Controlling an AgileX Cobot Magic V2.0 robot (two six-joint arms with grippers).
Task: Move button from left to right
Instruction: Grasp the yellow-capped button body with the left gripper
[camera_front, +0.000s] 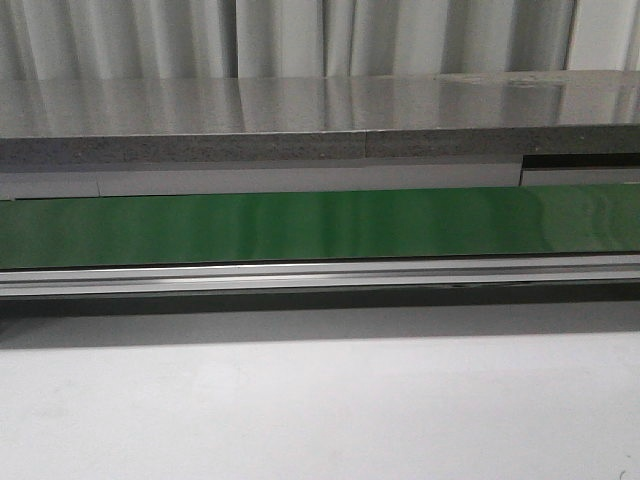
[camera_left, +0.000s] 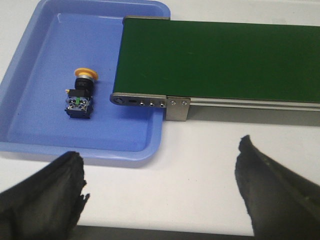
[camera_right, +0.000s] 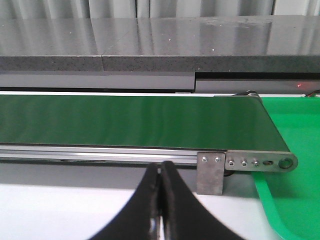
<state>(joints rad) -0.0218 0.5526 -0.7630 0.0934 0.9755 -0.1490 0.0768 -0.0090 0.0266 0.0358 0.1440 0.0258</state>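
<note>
The button (camera_left: 81, 94), a yellow-orange cap on a black body with blue-green marks, lies on its side in a blue tray (camera_left: 30, 125) beside the left end of the green conveyor belt (camera_left: 220, 60). My left gripper (camera_left: 160, 165) is open and empty, its black fingers (camera_left: 45, 200) wide apart over the white table, short of the tray. My right gripper (camera_right: 161, 172) is shut and empty, near the belt's right end (camera_right: 150, 120). Neither gripper shows in the front view.
A green tray (camera_right: 295, 200) lies at the belt's right end. The belt's metal frame and bracket (camera_right: 210, 172) stand before my right gripper. A grey stone ledge (camera_front: 300, 120) runs behind the belt (camera_front: 320, 225). White tabletop (camera_front: 320, 410) lies in front.
</note>
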